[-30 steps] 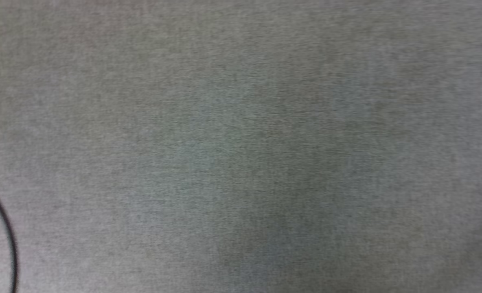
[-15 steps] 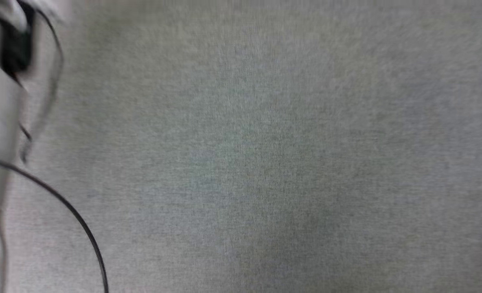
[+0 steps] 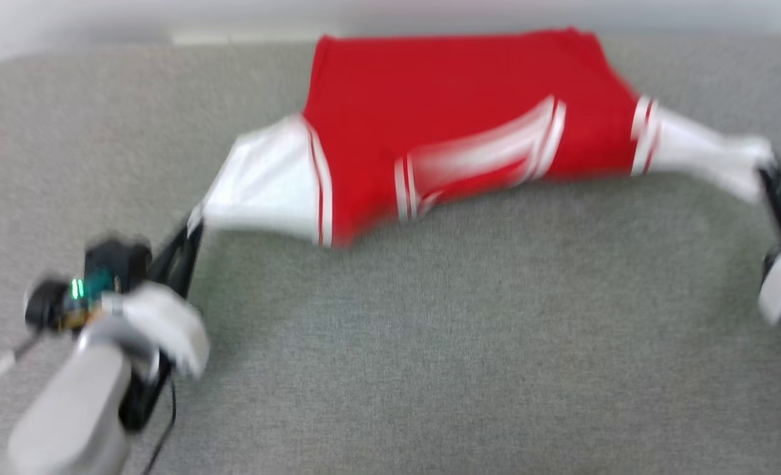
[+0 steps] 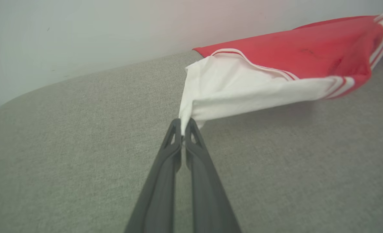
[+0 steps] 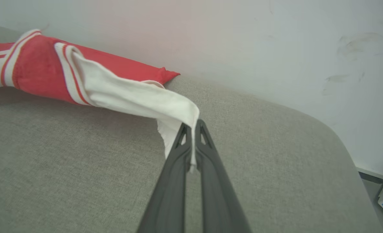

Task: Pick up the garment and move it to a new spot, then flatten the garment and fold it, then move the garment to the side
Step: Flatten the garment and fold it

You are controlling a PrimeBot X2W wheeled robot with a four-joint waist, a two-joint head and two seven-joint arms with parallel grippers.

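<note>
With each white sleeve pinched at its tip, the garment [image 3: 456, 105] hangs stretched across the upper middle of the head view. Its red body sags toward the grey fabric surface [image 3: 430, 343], and its far part seems to rest there near the pale wall [image 3: 100, 20] at the top edge. At the lower left of that view the left claw [image 3: 191, 231] is clamped on the end of one sleeve; its wrist view shows the two dark fingers [image 4: 165, 168] pressed together with white cloth caught at the tips. At the right edge the right claw [image 3: 770, 178] is likewise closed on the other sleeve, with a fold of white fabric trailing between its fingers in its own wrist view. The head view is blurred, so no lettering can be read. This looks like the moving or spreading step: the shirt is lifted by both sleeves, not yet laid flat. The next move seems to call for lowering both arms evenly, sleeves taut and well apart, so the thin fabric settles unwrinkled before either claw lets go
</note>
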